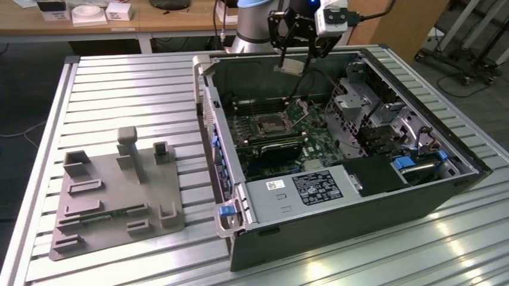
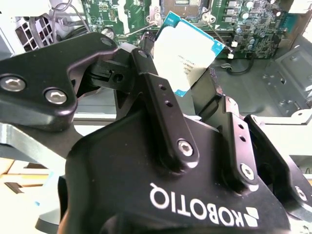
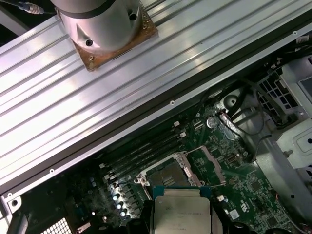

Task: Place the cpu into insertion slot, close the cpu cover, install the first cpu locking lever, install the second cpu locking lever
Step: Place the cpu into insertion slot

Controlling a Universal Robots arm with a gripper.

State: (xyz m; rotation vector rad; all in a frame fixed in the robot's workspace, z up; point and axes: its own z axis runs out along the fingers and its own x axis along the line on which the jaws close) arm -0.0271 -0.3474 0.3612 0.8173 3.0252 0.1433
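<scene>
My gripper (image 1: 291, 58) hangs above the rear part of the open computer case (image 1: 445, 196), shut on the cpu (image 1: 289, 69). In the second wrist view the cpu (image 2: 187, 51) is a pale silvery square with a blue-green edge. It sits tilted between the two black fingers (image 2: 155, 83). The insertion slot (image 1: 265, 125) lies below on the green board, its dark centre uncovered (image 3: 168, 176). The cpu cover (image 3: 210, 165) stands swung up beside the slot. In the first wrist view the cpu (image 3: 181, 214) hovers just short of the slot.
The case stands on a slatted aluminium table (image 1: 135, 89). A grey fixture plate (image 1: 119, 196) with upright blocks lies toward the exterior view's left. Memory slots (image 3: 141, 153) run beside the socket. A drive cage (image 1: 358, 101) and cables crowd the case's other side. The arm's base (image 3: 102, 24) is behind the case.
</scene>
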